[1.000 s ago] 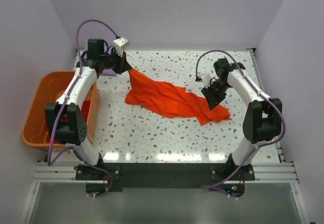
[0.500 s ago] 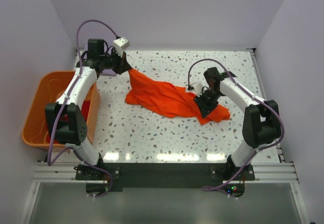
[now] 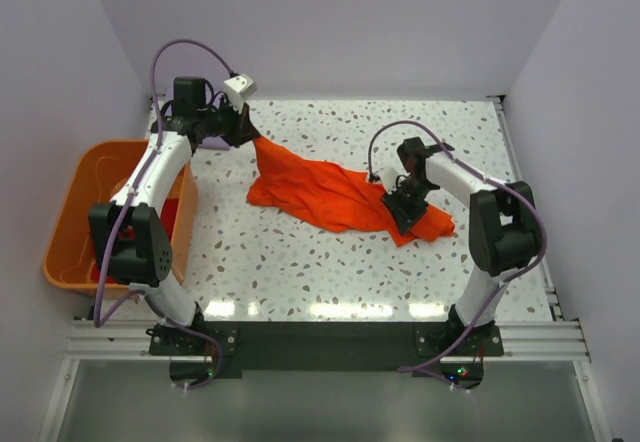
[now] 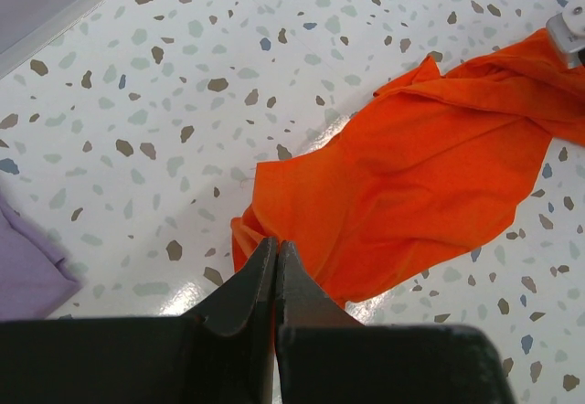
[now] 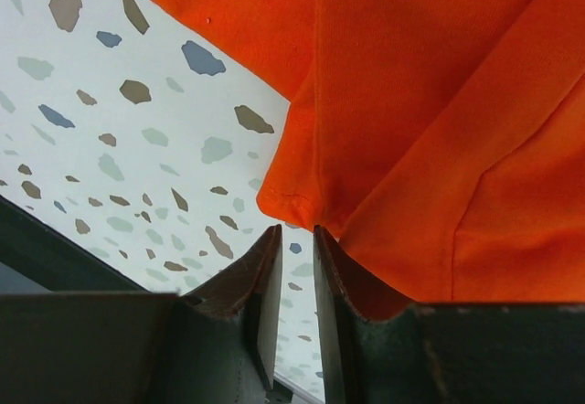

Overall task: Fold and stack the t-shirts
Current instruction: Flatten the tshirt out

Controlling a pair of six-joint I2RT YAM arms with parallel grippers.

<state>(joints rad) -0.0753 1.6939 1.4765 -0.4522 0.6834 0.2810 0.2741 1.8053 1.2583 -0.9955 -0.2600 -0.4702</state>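
Plainly, the orange t-shirt [image 3: 330, 194] lies drawn out across the middle of the table [image 3: 300, 262], its far left corner clamped in the left gripper [image 3: 246, 130], fingers pressed together. At its right end sits the right gripper [image 3: 400, 206], fingers a thin slit apart, the hem just beyond their tips; whether it grips cannot be told.

An orange shirt [image 3: 340, 197] is laid crumpled on the table [image 3: 300, 262], drawn out in a long band between the two claws. One corner is pinched and raised in the closed left claw [image 4: 274, 250]. At the far end, a folded hem is met by the tips of the right claw [image 5: 294, 239]. A lavender shirt [image 4: 27, 267] is partly seen just left of the left claw. A red shirt [image 3: 183, 212] is glimpsed well nearer than that claw and is mostly hidden.
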